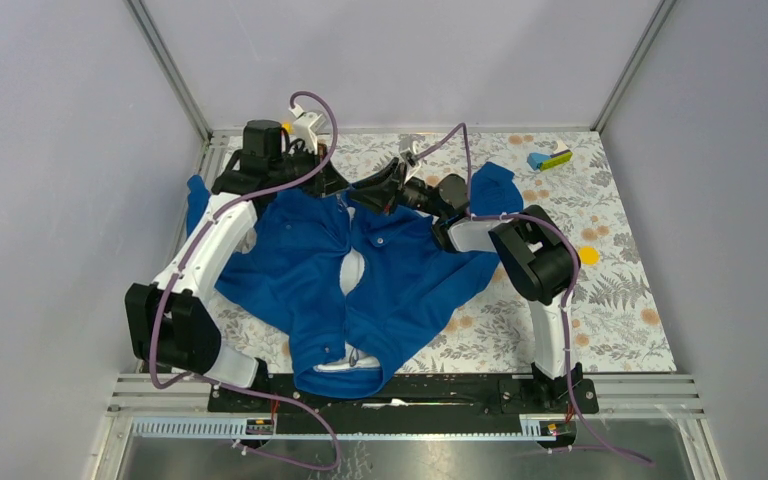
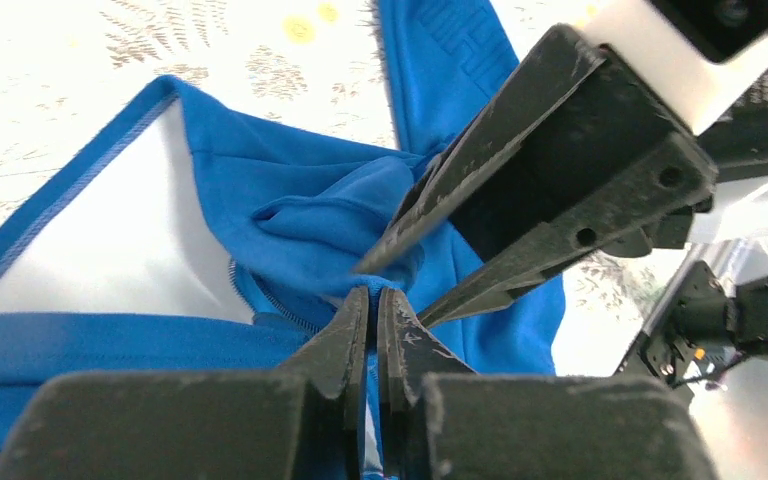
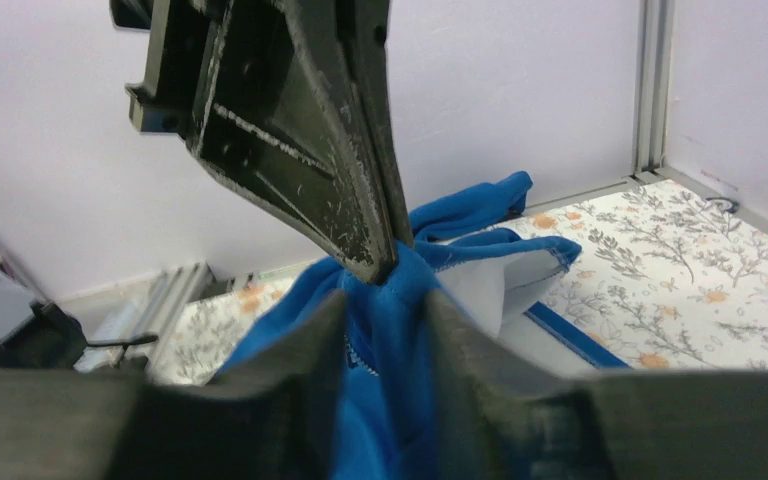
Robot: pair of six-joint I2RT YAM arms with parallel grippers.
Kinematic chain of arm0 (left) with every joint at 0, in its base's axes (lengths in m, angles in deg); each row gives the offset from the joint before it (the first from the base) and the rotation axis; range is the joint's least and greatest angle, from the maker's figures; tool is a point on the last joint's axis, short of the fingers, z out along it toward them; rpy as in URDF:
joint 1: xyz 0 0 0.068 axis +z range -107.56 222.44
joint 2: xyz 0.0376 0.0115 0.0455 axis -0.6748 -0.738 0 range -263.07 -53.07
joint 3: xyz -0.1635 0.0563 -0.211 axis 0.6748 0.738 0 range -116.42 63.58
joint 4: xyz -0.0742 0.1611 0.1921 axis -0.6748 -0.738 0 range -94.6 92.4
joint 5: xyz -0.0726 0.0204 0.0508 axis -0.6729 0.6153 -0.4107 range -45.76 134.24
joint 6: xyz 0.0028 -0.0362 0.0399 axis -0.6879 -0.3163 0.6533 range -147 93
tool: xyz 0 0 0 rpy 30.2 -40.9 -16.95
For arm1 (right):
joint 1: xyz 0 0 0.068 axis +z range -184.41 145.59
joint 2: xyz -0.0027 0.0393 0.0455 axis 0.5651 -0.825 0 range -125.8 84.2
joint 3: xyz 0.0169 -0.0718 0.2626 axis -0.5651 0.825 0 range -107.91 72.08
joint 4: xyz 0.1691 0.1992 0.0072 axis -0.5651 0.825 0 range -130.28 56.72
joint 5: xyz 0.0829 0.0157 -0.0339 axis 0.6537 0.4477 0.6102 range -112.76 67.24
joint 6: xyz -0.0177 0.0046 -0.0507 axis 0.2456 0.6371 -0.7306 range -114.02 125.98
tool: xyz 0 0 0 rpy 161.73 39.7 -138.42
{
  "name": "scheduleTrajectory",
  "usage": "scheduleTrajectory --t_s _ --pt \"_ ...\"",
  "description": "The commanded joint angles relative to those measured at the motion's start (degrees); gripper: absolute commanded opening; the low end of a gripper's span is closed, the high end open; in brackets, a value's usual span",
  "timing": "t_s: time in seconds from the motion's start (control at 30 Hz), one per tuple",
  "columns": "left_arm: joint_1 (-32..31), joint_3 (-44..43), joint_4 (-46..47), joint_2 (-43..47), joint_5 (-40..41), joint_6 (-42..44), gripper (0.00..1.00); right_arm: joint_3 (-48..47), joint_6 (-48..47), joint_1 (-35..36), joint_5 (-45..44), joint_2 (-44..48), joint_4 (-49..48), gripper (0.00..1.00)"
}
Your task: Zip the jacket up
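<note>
The royal-blue jacket (image 1: 410, 280) lies spread on the floral table, front partly open, with its white collar lining (image 1: 345, 365) at the near edge. Both grippers meet at its far end. My left gripper (image 1: 343, 191) (image 2: 373, 296) is shut on a fold of blue fabric next to the zipper teeth (image 2: 260, 300). My right gripper (image 1: 362, 196) (image 3: 385, 320) is partly open around a thick bunch of the same fabric, with zipper teeth showing between its fingers. Its fingers (image 2: 520, 150) show in the left wrist view, just above the left tips. The left gripper's fingers (image 3: 300, 120) hang over the bunch in the right wrist view.
A blue block and a yellow-green block (image 1: 550, 158) sit at the far right corner. A yellow disc (image 1: 588, 255) lies right of the right arm. Metal frame posts (image 1: 175, 70) and grey walls close in the table. The arm bases sit on a black rail (image 1: 410, 395) at the near edge.
</note>
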Motion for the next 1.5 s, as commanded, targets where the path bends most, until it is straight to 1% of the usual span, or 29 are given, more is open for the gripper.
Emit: scheduleTrajectory --t_s 0.0,0.03,0.1,0.13,0.17,0.2,0.27,0.3,0.4,0.47,0.5,0.57,0.67,0.73,0.8,0.83,0.87,1.0,1.1,1.17,1.27,1.47 --pt "-0.15 0.86 2.7 4.5 8.74 -3.46 0.0 0.31 -1.86 0.39 -6.85 4.18 -6.88 0.55" --pt "-0.38 1.45 3.36 5.24 11.14 -5.21 0.0 1.32 -2.73 0.36 -8.74 5.91 -4.11 0.64" --pt "-0.95 2.36 3.66 6.41 14.71 -7.59 0.0 3.12 -3.72 0.38 -12.54 8.93 2.64 0.7" --pt "-1.39 2.79 3.9 6.99 16.72 -8.91 0.0 3.97 -3.97 0.42 -14.12 10.57 7.27 0.83" --pt "-1.7 3.09 3.94 7.18 18.02 -10.14 0.0 4.52 -3.89 0.42 -15.86 12.21 11.86 0.9" --pt "-1.95 3.37 3.88 7.33 18.78 -11.1 0.0 5.23 -3.7 0.57 -17.39 13.98 15.54 0.92" --pt "-2.76 3.77 3.95 7.22 20.74 -13.84 0.0 9.71 -0.97 1.42 -21.65 16.95 17.61 0.94" --pt "-3.39 3.65 3.95 7.1 21.7 -14.45 0.0 11.56 0.83 2.2 -23.01 17.93 17.78 0.93" --pt "-5.27 2.1 2.42 5.88 25.61 -16.9 0.0 14.75 3.95 6.2 -28.16 19.6 17.56 0.77" --pt "-6.38 -0.19 -0.01 4.73 28.25 -17.42 0.0 14.2 5.42 8.06 -28.39 18.71 15.55 0.66" --pt "-6.62 -0.6 -0.57 4.4 28.62 -17.64 0.0 12.71 6.42 8.7 -27.57 17.96 16.47 0.63" --pt "-6.82 -0.79 -0.8 4.43 28.74 -18.33 0.0 10.58 7.42 9.62 -27.4 16.21 18.53 0.61" --pt "-6.93 -0.94 -1.22 4.97 30.21 -18.86 0.0 11.4 8.8 9.94 -28.96 13.95 15.25 0.59" --pt "-6.96 -1.04 -1.68 5.3 31.07 -18.79 0.0 11.26 8.56 10.0 -29.25 13.22 15.07 0.59" --pt "-6.93 -1.17 -2.13 5.52 31.06 -18.74 0.0 10.92 8.58 10.01 -29.24 12.4 15.02 0.55" --pt "-6.95 -1.27 -2.56 5.57 31.53 -19.07 0.0 10.74 8.64 10.07 -29.57 11.96 15.1 0.51" --pt "-6.96 -1.3 -2.58 5.69 31.18 -19.02 0.0 10.71 8.64 10.13 -30.01 11.72 15.31 0.51" --pt "-6.95 -1.86 -2.91 5.95 30.24 -18.95 0.0 10.04 8.23 10.08 -30.71 10.73 15.53 0.53" --pt "-6.96 -2.08 -2.9 6.15 29.72 -19.26 0.0 9.05 8.03 10.14 -30.27 9.59 15.43 0.53" --pt "-6.96 -2.24 -2.87 6.07 29.43 -19.4 0.0 8.66 8.06 10.17 -30.55 9.12 14.98 0.51" --pt "-6.94 -2.26 -2.95 6.06 29.01 -19.57 0.0 8.02 7.74 10.23 -31.21 8.99 15.04 0.44" --pt "-6.96 -2.26 -2.91 6.73 29.1 -19.58 0.0 6.57 7.5 10.29 -31.35 8.11 15.61 0.42"
